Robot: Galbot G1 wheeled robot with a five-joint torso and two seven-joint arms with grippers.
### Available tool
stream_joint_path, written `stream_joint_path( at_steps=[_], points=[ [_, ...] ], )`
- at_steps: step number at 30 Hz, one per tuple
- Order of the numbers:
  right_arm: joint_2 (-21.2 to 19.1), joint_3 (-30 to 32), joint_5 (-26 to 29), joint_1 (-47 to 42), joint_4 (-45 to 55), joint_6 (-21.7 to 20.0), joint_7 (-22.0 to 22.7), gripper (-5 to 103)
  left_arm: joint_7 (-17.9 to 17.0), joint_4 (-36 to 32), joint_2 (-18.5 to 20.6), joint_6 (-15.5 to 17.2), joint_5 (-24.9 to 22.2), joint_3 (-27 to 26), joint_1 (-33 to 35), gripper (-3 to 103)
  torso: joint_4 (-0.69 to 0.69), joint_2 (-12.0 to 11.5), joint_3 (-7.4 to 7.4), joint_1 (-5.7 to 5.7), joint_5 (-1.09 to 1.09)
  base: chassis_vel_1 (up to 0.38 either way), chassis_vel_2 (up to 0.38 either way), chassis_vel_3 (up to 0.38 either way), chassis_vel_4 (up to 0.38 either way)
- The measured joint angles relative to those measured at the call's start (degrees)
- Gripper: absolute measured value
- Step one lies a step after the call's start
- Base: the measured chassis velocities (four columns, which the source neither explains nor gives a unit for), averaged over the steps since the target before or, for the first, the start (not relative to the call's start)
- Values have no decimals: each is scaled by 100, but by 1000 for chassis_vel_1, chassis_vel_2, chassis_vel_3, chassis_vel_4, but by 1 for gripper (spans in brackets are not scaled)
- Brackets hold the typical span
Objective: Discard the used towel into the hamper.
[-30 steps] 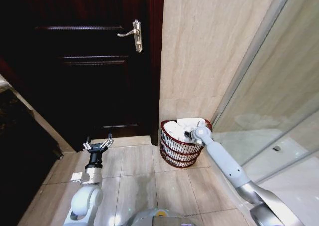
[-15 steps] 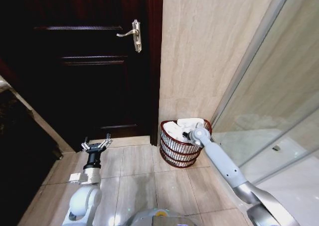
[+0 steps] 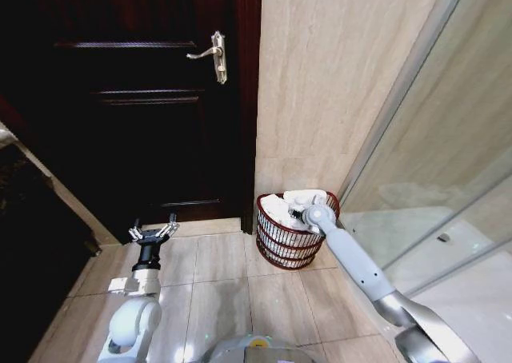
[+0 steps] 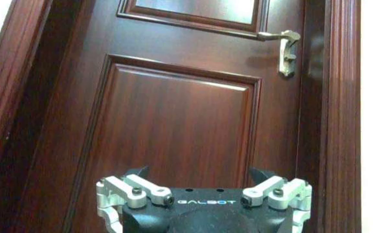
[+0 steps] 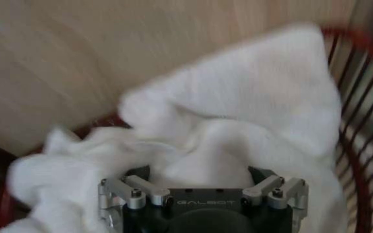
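With the towel (image 3: 290, 202) heaped in the hamper (image 3: 282, 245) beside the door (image 3: 136, 99), our right gripper (image 3: 297, 214), splayed wide above it, could snag cloth on withdrawal, while our left gripper (image 3: 154, 233) idles wide nearby.

white towel (image 3: 290, 204), reddish-brown hamper (image 3: 282, 245), dark door (image 3: 136, 99)

Head view: looking forward and down from high up, taking in the door (image 3: 136, 99), floor tiles (image 3: 216, 275) and hamper (image 3: 282, 239).
Left wrist view: sitting low, facing up the door (image 4: 180, 121) close by.
Right wrist view: pressing close into the towel (image 5: 238, 131) inside the hamper (image 5: 358, 145).
Shared: door handle (image 3: 210, 53), (image 4: 283, 43).
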Motion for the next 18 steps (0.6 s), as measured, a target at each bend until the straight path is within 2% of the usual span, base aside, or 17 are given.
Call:
stream_joint_path(
  at_steps=[2, 5, 6, 8, 10, 13, 14, 16, 17, 18],
  points=[
    [-52, -1, -81, -34, 124, 23, -26, 99, -1, -1, -2, 16, -2, -3, 2, 100, 0, 0, 0, 0, 0, 0, 0, 0, 0],
    [-397, 0, -580, -324, 947, 198, -172, 100, -3, 69, -4, 103, -44, -53, -25, 100, -3, 0, -1, 0, 0, 0, 0, 0, 0],
    [-397, 0, -580, -324, 947, 198, -172, 100, -3, 69, -4, 103, -44, -53, -25, 100, -3, 0, -1, 0, 0, 0, 0, 0, 0],
    [-598, 4, -1032, -523, 1422, 369, -338, 100, -9, 182, -19, 127, -45, -91, -57, 100, -3, 0, -2, 0, -1, 0, 0, 0, 0],
    [-665, 15, -1172, -586, 1557, 416, -389, 100, -12, 205, -25, 134, -45, -104, -60, 100, -2, 0, -2, 0, -1, 0, 0, 0, 0],
    [-972, 168, -1890, -1019, 2216, 661, -738, 100, -47, 276, -77, 251, -54, -169, -51, 100, -2, 0, -2, 0, -1, 0, 0, 0, 0],
    [-972, 168, -1890, -1019, 2216, 661, -738, 100, -47, 276, -77, 251, -54, -169, -51, 100, -2, 0, -2, 0, -1, 0, 0, 0, 0],
    [-1132, 323, -2729, -1538, 2567, 958, -1047, 100, -79, 284, -122, 341, -32, -164, -25, 100, -3, 0, -2, 0, -1, 0, 0, 0, 0],
    [-1132, 323, -2729, -1538, 2567, 958, -1047, 100, -79, 284, -122, 341, -32, -164, -25, 100, -3, 0, -2, 0, -1, 0, 0, 0, 0],
    [-1158, 367, -3004, -1666, 2627, 1070, -1134, 100, -79, 280, -132, 366, -21, -156, -14, 100, -3, 0, -2, 0, 0, 0, 0, 0, 0]
  ],
)
